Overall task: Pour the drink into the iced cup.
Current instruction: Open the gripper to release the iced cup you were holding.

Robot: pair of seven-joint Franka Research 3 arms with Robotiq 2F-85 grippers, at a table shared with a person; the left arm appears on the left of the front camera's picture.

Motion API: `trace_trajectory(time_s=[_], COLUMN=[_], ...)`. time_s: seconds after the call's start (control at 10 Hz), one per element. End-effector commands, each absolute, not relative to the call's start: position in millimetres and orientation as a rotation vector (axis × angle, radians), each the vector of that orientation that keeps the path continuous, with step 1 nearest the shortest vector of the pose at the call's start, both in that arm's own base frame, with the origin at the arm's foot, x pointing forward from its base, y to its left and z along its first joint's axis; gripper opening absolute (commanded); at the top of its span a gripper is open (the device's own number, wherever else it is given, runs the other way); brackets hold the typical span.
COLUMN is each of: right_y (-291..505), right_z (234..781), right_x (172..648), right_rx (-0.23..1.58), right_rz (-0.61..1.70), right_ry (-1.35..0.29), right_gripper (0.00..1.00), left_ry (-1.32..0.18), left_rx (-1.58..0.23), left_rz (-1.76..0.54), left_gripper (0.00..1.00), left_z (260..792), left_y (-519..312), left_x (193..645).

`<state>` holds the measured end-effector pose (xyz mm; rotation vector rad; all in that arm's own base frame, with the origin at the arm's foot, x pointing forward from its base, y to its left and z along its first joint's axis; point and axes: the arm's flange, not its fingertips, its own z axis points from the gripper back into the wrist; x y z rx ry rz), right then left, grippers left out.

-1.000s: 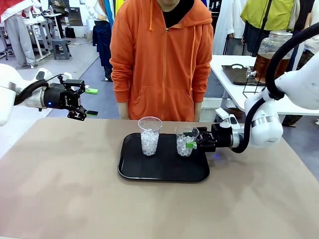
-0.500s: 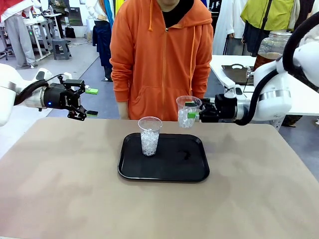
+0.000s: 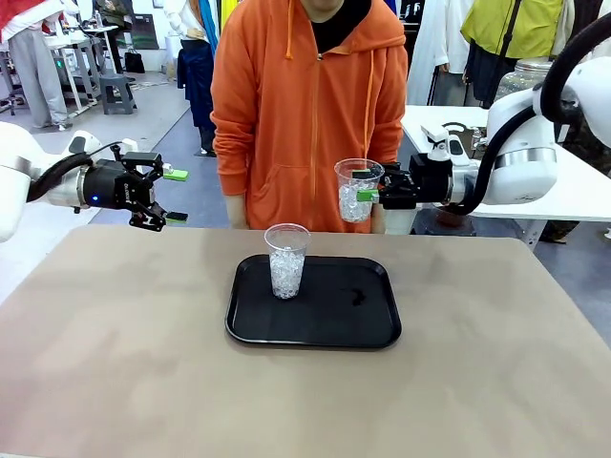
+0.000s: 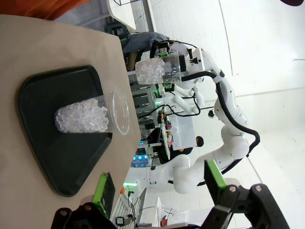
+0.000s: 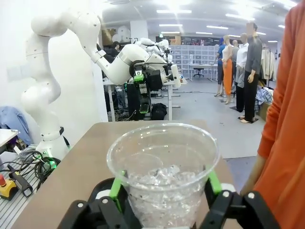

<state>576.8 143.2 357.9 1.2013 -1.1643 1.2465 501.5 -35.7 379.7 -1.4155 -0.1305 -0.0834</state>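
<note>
The drink should be in the glass dispenser jar (image 3: 520, 78) on the white side table (image 3: 582, 196) off to the robot's right. From here I can see little more than its upper part behind the right arm, and the liquid itself is hidden. The iced cup (image 3: 355, 202), clear plastic and about half full of ice, hangs upright in the air above the far edge of the table (image 3: 115, 363), just in front of the person in the orange hoodie (image 3: 305, 114). The right gripper (image 3: 367, 188) is clamped on its sides, green pads pressing the wall below the rim, as the wrist camera confirms. A second iced cup (image 3: 286, 260) stands on the black tray (image 3: 315, 332), well apart from the held one. The left gripper (image 3: 176, 196) hovers off the table's left side, jaws spread wide and empty.

To my eye the job now is carrying the cup to the jar's spigot. It would pay to keep the rim level so no ice tips out, to hold the thin plastic firmly without crushing it, and to swing clear of the person on the way
</note>
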Motion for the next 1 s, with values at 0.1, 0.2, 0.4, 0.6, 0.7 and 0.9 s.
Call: trace_trajectory(time_s=[0.1, 0.2, 0.4, 0.6, 0.7, 0.9], right_y=[139.3, 139.3, 139.3, 139.3, 139.3, 139.3], right_z=[356.5, 356.5, 356.5, 356.5, 356.5, 356.5], right_x=[574.3, 574.3, 574.3, 574.3, 574.3, 574.3], right_rx=[1.204, 1.204, 1.204, 1.204, 1.204, 1.204], right_rz=[1.248, 1.248, 1.248, 1.248, 1.248, 1.248], right_ry=[-1.187, -1.187, -1.187, -1.187, -1.187, -1.187], right_gripper=[0.80, 0.80, 0.80, 0.80, 0.80, 0.80], left_ry=[-0.147, -0.147, -0.147, -0.147, -0.147, -0.147], left_rx=[-1.411, -1.411, -1.411, -1.411, -1.411, -1.411], left_rz=[-0.095, -0.095, -0.095, -0.095, -0.095, -0.095], left_gripper=[1.00, 1.00, 1.00, 1.00, 1.00, 1.00], left_z=[380.5, 380.5, 380.5, 380.5, 380.5, 380.5], left_y=[-36.1, -36.1, -36.1, -36.1, -36.1, -36.1], left_x=[499.4, 499.4, 499.4, 499.4, 499.4, 499.4])
